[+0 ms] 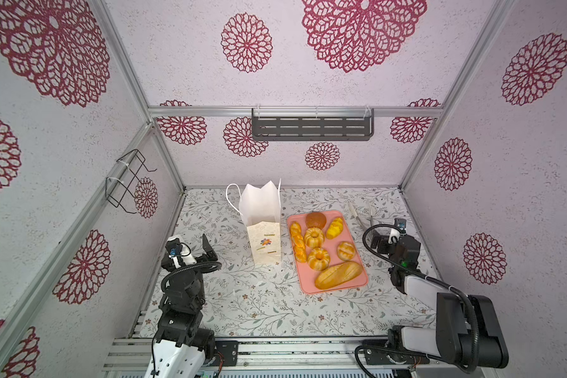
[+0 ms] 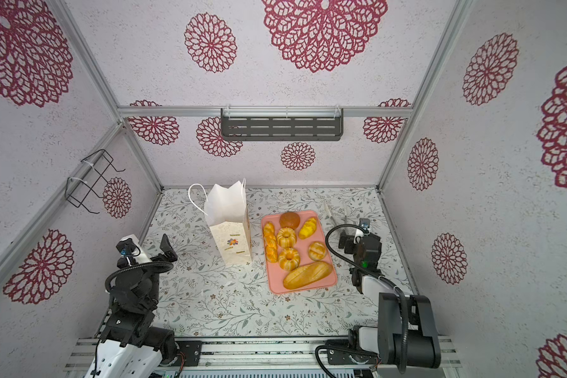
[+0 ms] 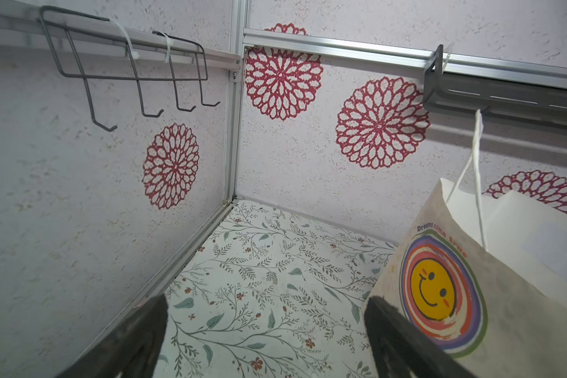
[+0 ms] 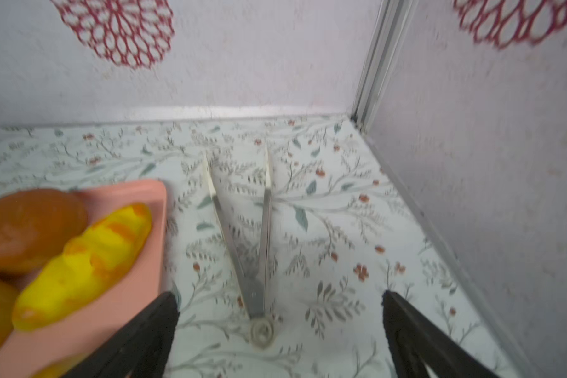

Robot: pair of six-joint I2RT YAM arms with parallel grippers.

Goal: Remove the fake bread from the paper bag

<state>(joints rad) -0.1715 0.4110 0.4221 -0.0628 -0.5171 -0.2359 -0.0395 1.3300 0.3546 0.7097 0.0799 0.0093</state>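
The bag [image 1: 263,229] is tall and cream-white. It stands up straight in the middle, a bit to the far side, with its top open and a small flower on its near face. Just right of it, the shiny bread [image 1: 314,237] lies on a flat pink tray [image 1: 306,281]. A brown bun [image 1: 315,220] and a yellow roll [image 1: 335,228] are at the far end, a braided stick [image 1: 298,242] runs along the left edge with two ring cakes [image 1: 319,258] beside it, a round bun [image 1: 346,250] sits on the right, and a long loaf [image 1: 338,275] lies across the near end.
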